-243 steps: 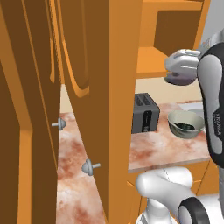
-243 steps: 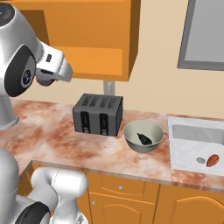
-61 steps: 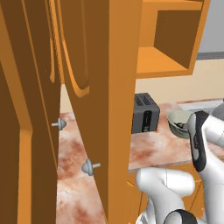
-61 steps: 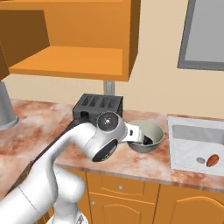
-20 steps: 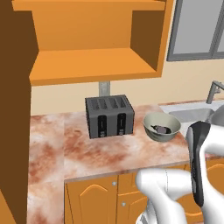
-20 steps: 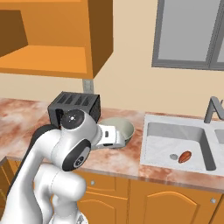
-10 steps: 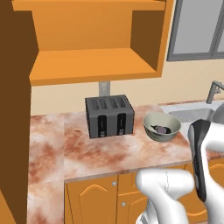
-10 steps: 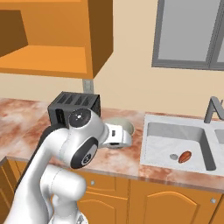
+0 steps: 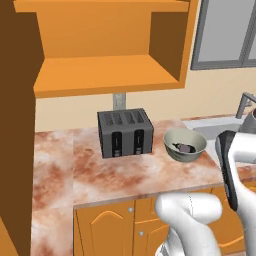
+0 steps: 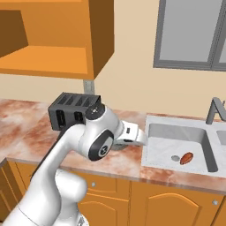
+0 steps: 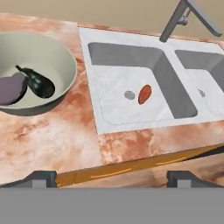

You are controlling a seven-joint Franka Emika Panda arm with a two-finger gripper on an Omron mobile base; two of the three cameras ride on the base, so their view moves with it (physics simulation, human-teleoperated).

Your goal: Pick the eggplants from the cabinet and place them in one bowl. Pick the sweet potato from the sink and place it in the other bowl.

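Arm is bent low over the worktop point(image 10: 31, 137), forearm reaching right toward the sink point(image 10: 176, 145). Gripper point(image 11: 111, 178) is open wide and empty, hanging over the near worktop edge; its two dark fingertips point(image 11: 41, 178) sit far apart at the bottom of the hand view. In the right base view the wrist ends just left of the sink rim and covers the spot where the bowl stands.

Sweet potato point(image 11: 145, 94) lies on the sink floor, just right of the round drain point(image 11: 129, 94), nothing touching it; also seen in the right base view point(image 10: 186, 158). Faucet point(image 11: 186, 16) stands at the far rim, between the two basins.

Grey-green bowl point(image 11: 65, 65) sits on the worktop left of the sink, close to its rim. Two eggplants are inside: a dark one point(image 11: 37, 83) and a paler purple one point(image 11: 11, 88), touching each other. Left base view shows the same bowl point(image 9: 185, 145) with a dark lump in it, to the right of the black toaster point(image 9: 125, 132).

Wall cabinet point(image 9: 105, 75) hangs above the toaster, its shelf bare, with one door point(image 9: 17, 125) swung open at the left. A grey window point(image 10: 190, 35) is on the wall behind the sink.

Path from the gripper to the sweet potato crosses only the sink rim.
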